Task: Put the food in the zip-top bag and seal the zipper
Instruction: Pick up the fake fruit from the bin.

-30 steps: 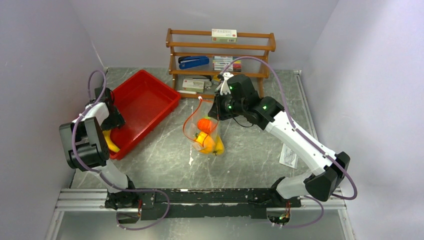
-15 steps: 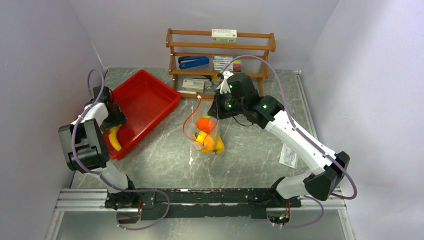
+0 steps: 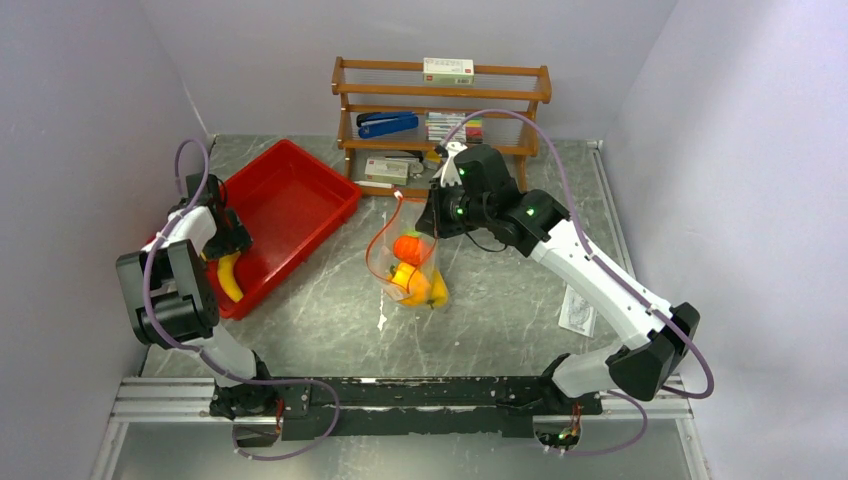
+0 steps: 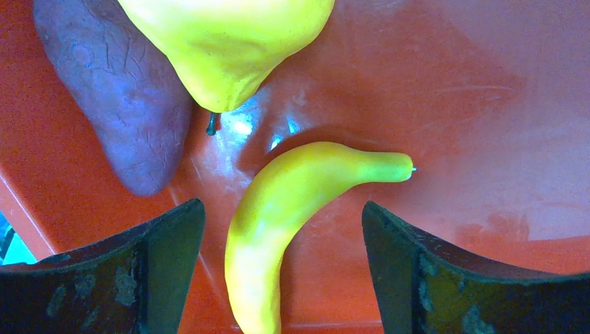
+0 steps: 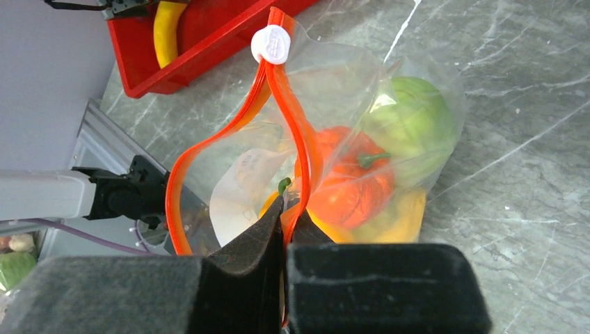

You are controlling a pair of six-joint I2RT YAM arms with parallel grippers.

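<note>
Left wrist: left jaws spread astride banana (image 4: 292,223) — pear (image 4: 222,42), purple lump (image 4: 118,104) beyond — right jaws pinch zipper (image 5: 306,156).

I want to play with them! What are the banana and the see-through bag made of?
The banana looks like smooth, slightly glossy plastic: it has an even yellow colour with a soft shine and no peel marks. The zip-top bag looks like thin clear plastic film: the orange pepper and green fruit show through it, and it wrinkles and glints.

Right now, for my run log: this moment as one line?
left pincer open over banana in red tray | right pincer shut on zipper | zip-top bag unsealed
</note>
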